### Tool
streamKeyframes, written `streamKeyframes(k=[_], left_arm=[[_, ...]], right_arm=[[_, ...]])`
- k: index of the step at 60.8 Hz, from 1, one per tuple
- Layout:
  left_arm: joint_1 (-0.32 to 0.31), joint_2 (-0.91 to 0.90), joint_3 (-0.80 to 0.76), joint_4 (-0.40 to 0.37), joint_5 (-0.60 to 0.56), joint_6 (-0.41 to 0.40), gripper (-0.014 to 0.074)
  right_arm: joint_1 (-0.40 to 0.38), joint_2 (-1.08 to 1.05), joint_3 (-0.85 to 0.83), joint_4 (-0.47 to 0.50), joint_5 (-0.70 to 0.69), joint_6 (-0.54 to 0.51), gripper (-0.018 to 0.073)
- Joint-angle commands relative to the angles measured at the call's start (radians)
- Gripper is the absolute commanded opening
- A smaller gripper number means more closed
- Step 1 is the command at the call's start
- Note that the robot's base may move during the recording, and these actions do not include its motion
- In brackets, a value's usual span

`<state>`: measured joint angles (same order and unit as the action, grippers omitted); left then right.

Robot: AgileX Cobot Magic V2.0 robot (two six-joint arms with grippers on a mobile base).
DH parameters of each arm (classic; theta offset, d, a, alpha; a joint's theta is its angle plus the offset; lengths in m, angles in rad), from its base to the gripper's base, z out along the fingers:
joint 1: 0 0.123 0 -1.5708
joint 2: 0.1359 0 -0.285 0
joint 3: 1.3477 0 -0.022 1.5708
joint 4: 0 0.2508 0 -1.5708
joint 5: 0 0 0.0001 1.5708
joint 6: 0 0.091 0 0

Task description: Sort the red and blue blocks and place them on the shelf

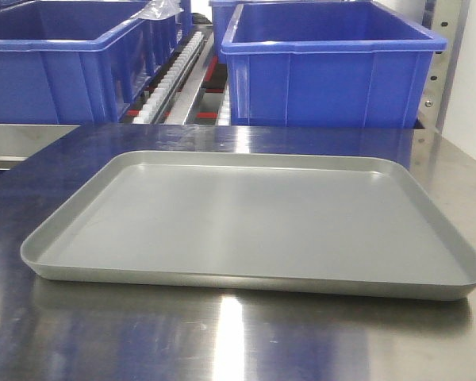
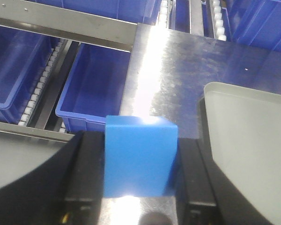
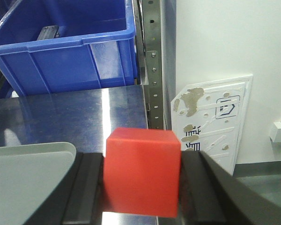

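Observation:
In the left wrist view my left gripper [image 2: 140, 143] is shut on the blue block [image 2: 138, 161], black fingers [image 2: 86, 173] pressing both its sides, over the steel table beside the grey tray's corner [image 2: 243, 140]. The right wrist view shows my right gripper [image 3: 143, 161] shut on the red block [image 3: 143, 176], held over the table's right end near the tray's other corner [image 3: 28, 173]. The shelf [image 1: 170, 75], with roller tracks and steel rails [image 2: 61, 26], stands behind the table. No gripper shows in the front view.
The grey tray [image 1: 63, 238] lies bare on the steel table [image 1: 222, 341]. Large blue bins [image 1: 325, 71] [image 1: 55, 63] sit on the shelf; more bins [image 2: 93, 89] sit on a lower tier. A perforated steel upright [image 3: 152, 61] and white wall [image 3: 225, 47] bound the right side.

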<state>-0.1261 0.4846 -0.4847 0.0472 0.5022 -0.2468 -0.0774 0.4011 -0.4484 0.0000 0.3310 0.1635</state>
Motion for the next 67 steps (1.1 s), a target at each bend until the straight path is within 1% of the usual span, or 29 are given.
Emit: streamKeyframes(k=[1, 8, 67], left_arm=[[0.002, 0.004, -0.03, 0.026, -0.091, -0.002, 0.0122], [0.002, 0.004, -0.03, 0.049, -0.091, -0.002, 0.0122], [0.002, 0.004, -0.03, 0.049, -0.091, -0.002, 0.0122]], right_arm=[[-0.006, 0.004, -0.027, -0.015, -0.099, -0.006, 0.0057], [-0.006, 0.004, -0.027, -0.015, -0.099, -0.006, 0.0057], [-0.006, 0.004, -0.027, -0.015, -0.099, -0.006, 0.0057]])
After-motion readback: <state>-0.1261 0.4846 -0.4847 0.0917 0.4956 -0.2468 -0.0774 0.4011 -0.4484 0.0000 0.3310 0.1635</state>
